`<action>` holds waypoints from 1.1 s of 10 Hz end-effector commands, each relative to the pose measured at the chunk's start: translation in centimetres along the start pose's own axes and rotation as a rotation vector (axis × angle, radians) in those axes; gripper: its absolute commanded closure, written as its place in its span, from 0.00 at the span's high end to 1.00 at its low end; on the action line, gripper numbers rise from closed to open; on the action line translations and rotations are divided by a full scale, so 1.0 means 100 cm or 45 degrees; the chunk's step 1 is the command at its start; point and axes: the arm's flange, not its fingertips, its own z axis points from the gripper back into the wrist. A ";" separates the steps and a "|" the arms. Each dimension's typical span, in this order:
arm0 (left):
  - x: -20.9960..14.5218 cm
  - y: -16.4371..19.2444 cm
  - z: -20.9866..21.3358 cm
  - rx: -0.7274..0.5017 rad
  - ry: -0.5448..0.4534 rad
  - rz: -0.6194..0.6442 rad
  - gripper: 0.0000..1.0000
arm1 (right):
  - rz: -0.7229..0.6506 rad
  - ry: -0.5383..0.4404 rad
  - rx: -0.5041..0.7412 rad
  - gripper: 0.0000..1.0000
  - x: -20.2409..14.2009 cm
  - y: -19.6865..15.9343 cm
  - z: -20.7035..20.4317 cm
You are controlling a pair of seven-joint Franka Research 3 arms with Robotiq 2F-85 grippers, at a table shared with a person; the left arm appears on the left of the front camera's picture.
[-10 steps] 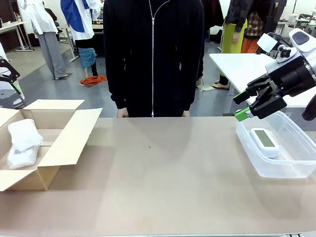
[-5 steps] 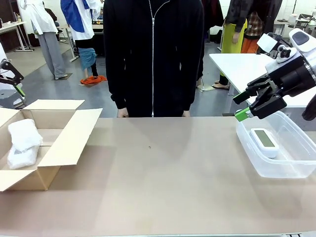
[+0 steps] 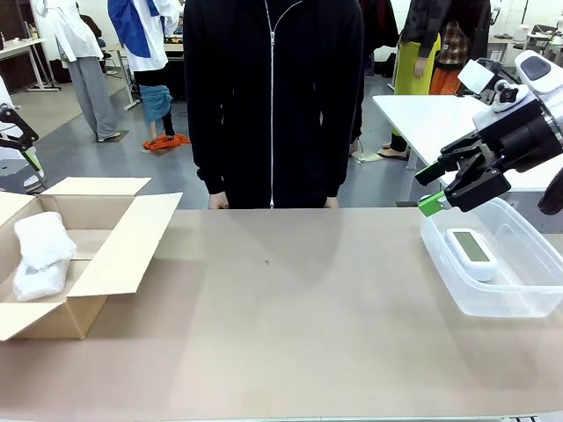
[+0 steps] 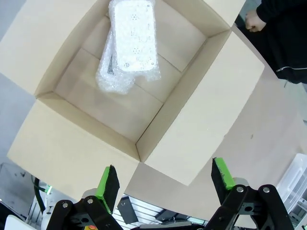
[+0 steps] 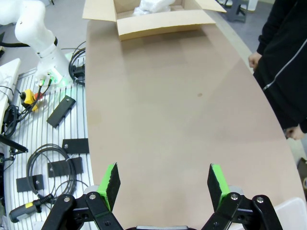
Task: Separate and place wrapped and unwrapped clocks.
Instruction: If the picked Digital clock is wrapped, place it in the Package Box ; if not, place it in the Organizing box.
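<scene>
Right gripper (image 3: 444,189) hangs over the far-left corner of the clear plastic tub (image 3: 493,299), jaws spread, nothing between them. Bare white clock (image 3: 471,252) lies in the tub, below and just to the right of the fingertips, not touching them, grey display up.

Right wrist view: right gripper (image 5: 163,187) jaws apart with bare brown table (image 5: 182,120) between them. Ahead of the jaws, at the far end of the table, is the cardboard box (image 5: 148,17) with a bit of white wrap poking out. The clock itself is under the wrist, out of that camera's sight. It does add what the front view lacks: cables and black blocks on a slatted bench off the table's edge, left of the jaws, plus the left arm's white base.

Left wrist view: left gripper (image 4: 165,184) jaws fully released, empty, hovering above the open box's (image 4: 192,120) near flap. Two bubble-wrapped clocks (image 4: 127,45) lie overlapped on the box floor, ahead of the jaws and towards the left finger. Perforated white face visible through the top bundle's wrap.

Front view shows the same bundles (image 3: 42,255) as white lumps in the box (image 3: 114,255). The left gripper (image 3: 22,141) is only a sliver there, at the picture's left edge.

Person in black zip jacket (image 3: 273,97) stands at the far edge, hands at the table rim.

No readable brand, label or print in any view.
</scene>
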 end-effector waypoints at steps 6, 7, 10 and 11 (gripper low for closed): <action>-0.001 0.000 0.001 -0.012 0.006 -0.003 1.00 | 0.014 -0.047 0.018 0.95 0.001 -0.002 -0.003; -0.001 0.000 0.001 -0.012 0.006 -0.003 1.00 | 0.014 -0.047 0.018 0.95 0.001 -0.002 -0.003; -0.001 0.000 0.001 -0.012 0.006 -0.003 1.00 | 0.014 -0.047 0.018 0.95 0.001 -0.002 -0.003; -0.001 0.000 0.001 -0.012 0.006 -0.003 1.00 | 0.014 -0.047 0.018 0.95 0.001 -0.002 -0.003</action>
